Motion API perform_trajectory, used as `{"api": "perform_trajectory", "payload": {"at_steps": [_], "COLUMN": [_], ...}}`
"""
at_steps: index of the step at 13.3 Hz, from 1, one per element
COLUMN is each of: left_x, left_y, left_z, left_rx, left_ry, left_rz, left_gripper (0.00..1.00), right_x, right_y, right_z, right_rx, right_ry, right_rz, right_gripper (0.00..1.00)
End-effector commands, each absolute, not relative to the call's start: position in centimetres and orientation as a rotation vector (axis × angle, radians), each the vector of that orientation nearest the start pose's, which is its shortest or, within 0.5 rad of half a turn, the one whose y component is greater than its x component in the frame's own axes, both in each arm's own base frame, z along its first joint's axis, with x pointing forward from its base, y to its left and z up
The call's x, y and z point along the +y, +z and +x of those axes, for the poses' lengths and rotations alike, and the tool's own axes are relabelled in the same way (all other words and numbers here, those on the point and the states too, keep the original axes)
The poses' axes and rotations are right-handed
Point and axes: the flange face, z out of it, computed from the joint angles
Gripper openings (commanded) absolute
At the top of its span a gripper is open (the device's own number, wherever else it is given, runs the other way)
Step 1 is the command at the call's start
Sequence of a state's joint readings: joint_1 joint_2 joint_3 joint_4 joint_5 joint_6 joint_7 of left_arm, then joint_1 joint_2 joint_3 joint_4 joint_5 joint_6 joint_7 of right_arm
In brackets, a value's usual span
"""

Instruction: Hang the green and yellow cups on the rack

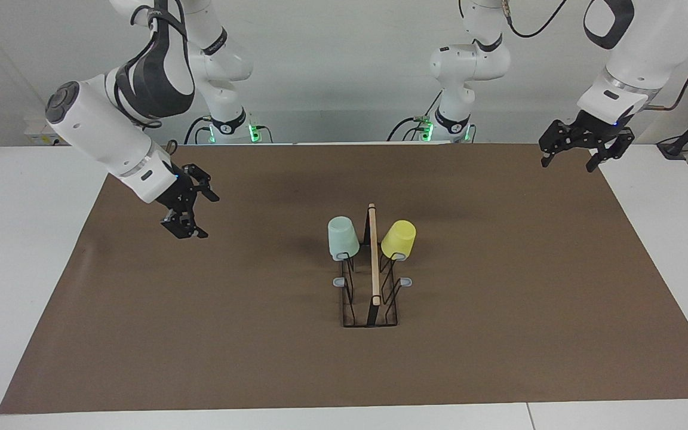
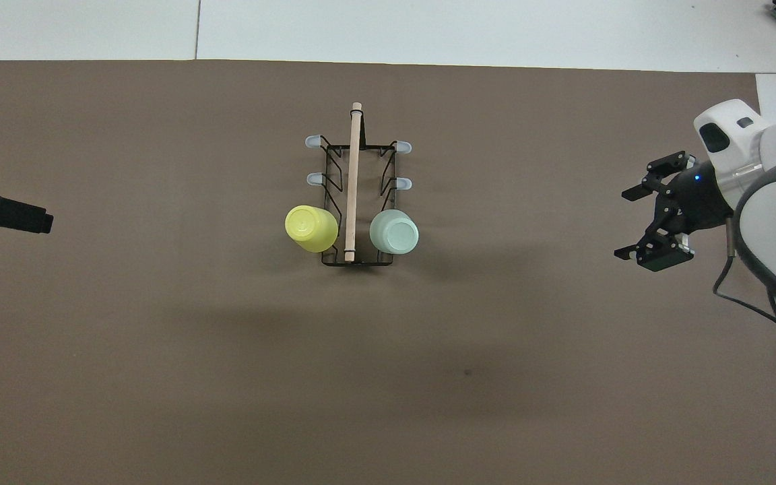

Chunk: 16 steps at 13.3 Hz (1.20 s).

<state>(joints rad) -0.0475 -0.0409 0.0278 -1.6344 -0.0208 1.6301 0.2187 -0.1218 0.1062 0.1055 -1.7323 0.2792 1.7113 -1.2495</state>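
R gripper: the right gripper (image 1: 192, 210) hangs in the air over the brown mat (image 1: 200, 334), toward the right arm's end of the table, well apart from the rack. Fingers spread wide, nothing between them. Seen from overhead (image 2: 644, 222) it sits near the mat's edge, tips pointing toward the rack.
L gripper: the left gripper (image 1: 571, 154) is up over the mat edge at the left arm's end, about in line with the rack. Fingers apart, empty. Overhead shows only its dark tip (image 2: 17, 215) at the frame edge.
Rack: the rack (image 1: 371, 310) stands mid-mat, black wire, its long axis running away from the robots. Wooden rod (image 1: 373, 254) lies along the top.
Green cup: the green cup (image 1: 343, 237) is on the rack, upside down over a prong, on the side facing the right arm, at the rack end nearer the robots. Base up, tilted slightly outward.
Yellow cup: the yellow cup (image 1: 399, 239) is on the rack too, upside down over a prong on the side facing the left arm, level w/ the green one, rod between them. Also tilted outward.
Free prongs: grey-tipped prongs (image 2: 312, 141) stick out bare on both sides, farther from the robots than the cups.
Table: white table (image 1: 21, 251) shows around the mat.
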Motion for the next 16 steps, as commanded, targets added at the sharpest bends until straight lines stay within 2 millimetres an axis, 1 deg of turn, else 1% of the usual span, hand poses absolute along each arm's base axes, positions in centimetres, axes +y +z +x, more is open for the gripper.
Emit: {"api": "perform_trajectory", "payload": {"at_steps": [1, 3, 4, 6, 7, 9, 11, 12, 13, 14, 16], "left_x": [-0.5, -0.6, -0.6, -0.4, -0.4, -0.3, -0.1, -0.2, -0.2, -0.3, -0.3], "left_y": [62.7, 62.6, 62.6, 62.3, 62.2, 62.1, 62.2, 62.2, 62.2, 62.2, 62.2], "left_z": [54.3, 54.3, 54.3, 54.3, 54.3, 54.1, 54.0, 54.1, 54.2, 54.1, 54.0], "left_rx": [0.37, 0.368, 0.365, 0.358, 0.353, 0.334, 0.327, 0.329, 0.32, 0.305, 0.301], "left_ry": [-0.051, -0.044, -0.041, -0.036, -0.031, -0.012, -0.007, -0.014, -0.021, -0.019, -0.003], "left_rz": [-3.146, -3.147, -3.147, -3.149, -3.15, -3.153, -3.154, -3.154, -3.154, -3.159, -3.165], "left_gripper": [1.0, 1.0, 1.0, 1.0, 1.0, 1.0, 1.0, 1.0, 1.0, 1.0, 1.0], "right_x": [1.3, 1.3, 1.1, 1.5, 2.5, 4.1, 4.6, 4.3, 3.6, 2.3, 0.4], "right_y": [53.4, 53.8, 53.8, 54.6, 55.3, 55.8, 55.6, 55.7, 55.7, 55.8, 56.9], "right_z": [57.4, 56.9, 56.7, 56.2, 55.9, 55.6, 55.6, 55.7, 55.8, 55.9, 56.4], "right_rx": [-1.353, -1.121, -1.066, -1.009, -0.917, -0.69, -0.628, -0.621, -0.608, -0.571, -0.52], "right_ry": [0.027, 0.096, 0.12, 0.136, 0.138, 0.164, 0.152, 0.14, 0.136, 0.131, 0.07], "right_rz": [-2.524, -2.651, -2.68, -2.704, -2.754, -2.834, -2.857, -2.86, -2.864, -2.872, -2.892], "right_gripper": [1.0, 1.0, 1.0, 1.0, 1.0, 1.0, 1.0, 1.0, 1.0, 1.0, 1.0]}}
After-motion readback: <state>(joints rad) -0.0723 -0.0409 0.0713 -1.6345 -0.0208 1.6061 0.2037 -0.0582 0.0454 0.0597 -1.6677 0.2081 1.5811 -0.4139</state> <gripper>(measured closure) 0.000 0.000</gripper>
